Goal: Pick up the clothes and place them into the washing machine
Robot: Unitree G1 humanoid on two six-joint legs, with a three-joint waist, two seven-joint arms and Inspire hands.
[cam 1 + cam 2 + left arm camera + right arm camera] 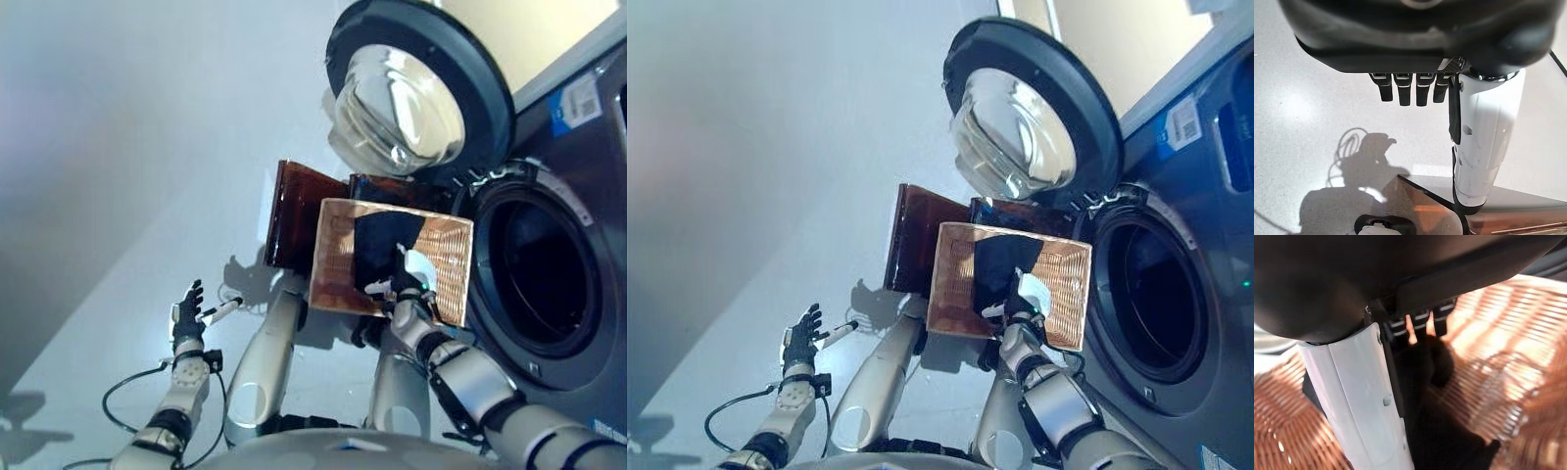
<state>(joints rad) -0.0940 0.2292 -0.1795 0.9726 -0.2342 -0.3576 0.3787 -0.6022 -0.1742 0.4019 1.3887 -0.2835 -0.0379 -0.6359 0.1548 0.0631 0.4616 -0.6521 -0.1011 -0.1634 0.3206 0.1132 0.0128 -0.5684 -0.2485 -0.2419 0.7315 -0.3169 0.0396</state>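
A dark garment [377, 245] lies in the shallow wicker basket [338, 259], which rests on a dark brown box [294, 211] beside the washing machine [578, 166]. My right hand [409, 281] is over the basket, right at the garment. In the right wrist view its fingers [1422, 323] and white-covered thumb [1364, 396] reach straight down to the dark garment [1440, 431] on the wicker [1498, 347], with no grasp around it. My left hand [186, 313] hangs open over the floor to the left, holding nothing, with straight fingers [1405, 90].
The machine's round door [421, 93] stands swung open above the basket. The dark drum opening [539, 274] is just right of the basket. Pale floor [118, 196] spreads to the left.
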